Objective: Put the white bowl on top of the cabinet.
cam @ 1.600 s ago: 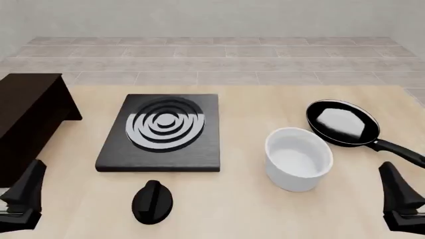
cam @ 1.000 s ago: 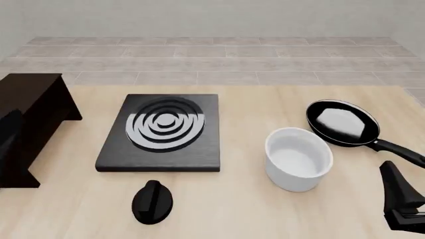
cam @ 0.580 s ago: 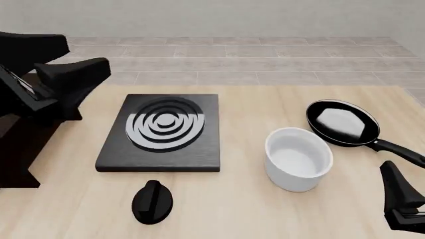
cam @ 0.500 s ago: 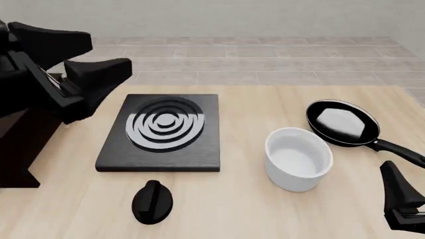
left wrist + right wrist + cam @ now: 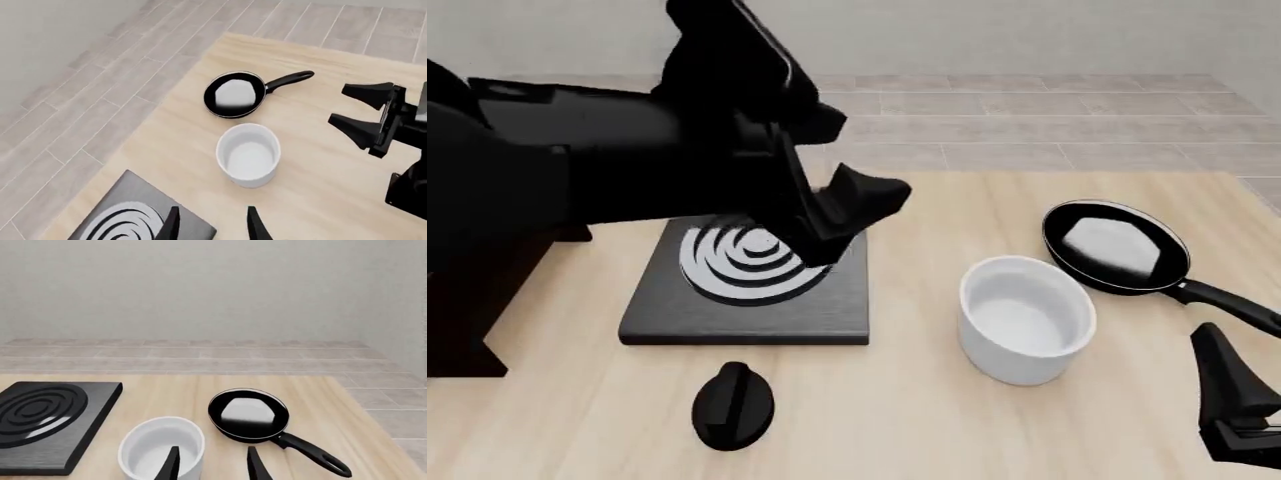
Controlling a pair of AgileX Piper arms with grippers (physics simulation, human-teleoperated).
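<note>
— Pincers? Right pincer [image 5: 1236, 405] idles open and empty at the desk's near right corner; left pincer [image 5: 841, 215], open and empty, has swung out over the stove plate [image 5: 747, 300].

— So it's heading for the white bowl [image 5: 1026, 318], right of centre; the cabinet [image 5: 461, 300] waits at the left edge.

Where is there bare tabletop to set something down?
Bare wood lies between the stove plate and white bowl, and nearer, beside the black knob. It is crowded where the bowl sits close to the frying pan.
</note>
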